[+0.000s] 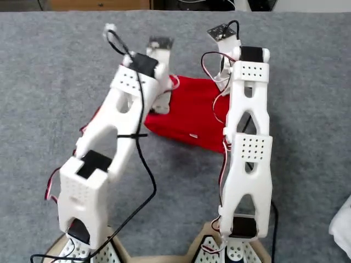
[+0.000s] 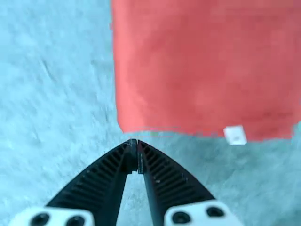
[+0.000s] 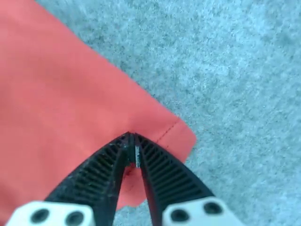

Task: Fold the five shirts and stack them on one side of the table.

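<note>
A folded red shirt [image 1: 189, 112] lies on the grey felt table [image 1: 55, 82] between the two arms. A small white label [image 1: 193, 136] sits near its front edge. My left gripper [image 2: 134, 143] is shut with nothing in it. Its tips hover over bare felt just off one edge of the red shirt [image 2: 202, 66], close to a corner, with the label [image 2: 234, 135] off to one side. My right gripper [image 3: 131, 137] is shut too. Its tips pinch a hemmed corner of the red shirt [image 3: 61, 113], and the cloth is puckered between them. From above, that gripper [image 1: 224, 82] is at the shirt's far right side.
A piece of white cloth [image 1: 343, 227] pokes in at the table's right edge near the front. Both arm bases stand at the front edge. Open grey felt stretches to the left [image 1: 38, 109] and right [image 1: 312, 109] of the shirt.
</note>
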Available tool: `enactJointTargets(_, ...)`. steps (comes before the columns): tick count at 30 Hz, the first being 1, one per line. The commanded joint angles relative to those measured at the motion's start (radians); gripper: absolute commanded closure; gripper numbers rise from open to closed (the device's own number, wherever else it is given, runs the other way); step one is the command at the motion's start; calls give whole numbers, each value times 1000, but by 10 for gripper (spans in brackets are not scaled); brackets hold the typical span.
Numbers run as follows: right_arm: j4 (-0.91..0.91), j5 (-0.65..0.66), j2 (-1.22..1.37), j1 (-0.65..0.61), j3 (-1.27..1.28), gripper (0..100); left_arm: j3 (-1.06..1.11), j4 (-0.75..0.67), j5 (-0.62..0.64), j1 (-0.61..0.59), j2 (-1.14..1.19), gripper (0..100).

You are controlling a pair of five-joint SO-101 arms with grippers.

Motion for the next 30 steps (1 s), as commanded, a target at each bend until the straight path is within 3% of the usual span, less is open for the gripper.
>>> enactJointTargets(1,-17,9,-7,5,2,994,-35,-140,-5,-29,-41,981)
enactJointTargets(5,-17,9,-7,5,2,994,44,-321,-5,-23,35,981)
enactJointTargets(11,-31,5,-7,7,7,994,100,-315,9,-6,120,981)
enactJointTargets(17,-40,9,8,7,1,994,178,-201,83,34,136,981)
enactJointTargets(24,-64,9,36,15,-1,994,410,-413,77,31,136,980)
enactJointTargets(30,-75,32,39,47,-2,994,445,-440,18,-91,136,981)
